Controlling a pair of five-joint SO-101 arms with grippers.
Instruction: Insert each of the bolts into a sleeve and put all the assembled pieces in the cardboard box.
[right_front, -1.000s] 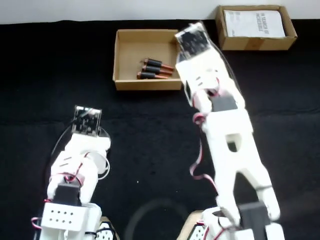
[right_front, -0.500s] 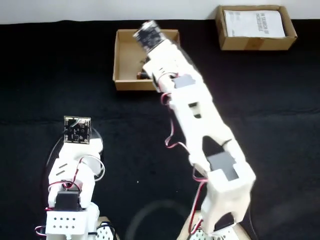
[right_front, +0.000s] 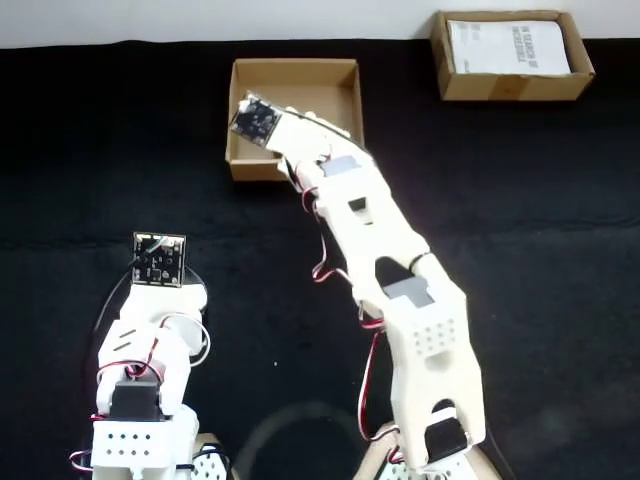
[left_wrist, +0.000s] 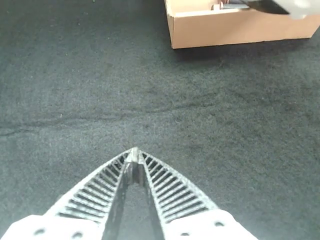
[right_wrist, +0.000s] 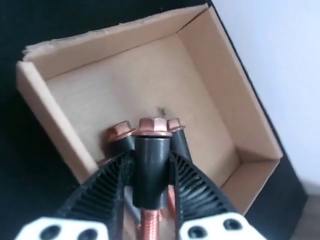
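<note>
Over the cardboard box (right_wrist: 150, 75), right claw (right_wrist: 150, 162) clamps a sleeved bolt (right_wrist: 150, 145); three more bolts (right_wrist: 121, 135) lie inside. Left claw (left_wrist: 134, 156) clenched empty above the bench (left_wrist: 225, 115).

The cardboard box (right_front: 296, 64) stood at the far middle of the table (right_front: 120, 150), a second box (right_front: 505, 88) well apart to its right. The right gripper (right_wrist: 150, 159) hung over the cardboard box with an assembled piece (right_wrist: 150, 142) between its fingers, above three more assembled pieces (right_wrist: 120, 134) lying inside. The left gripper (left_wrist: 134, 156) sat over the table, front left, well apart from it.
</note>
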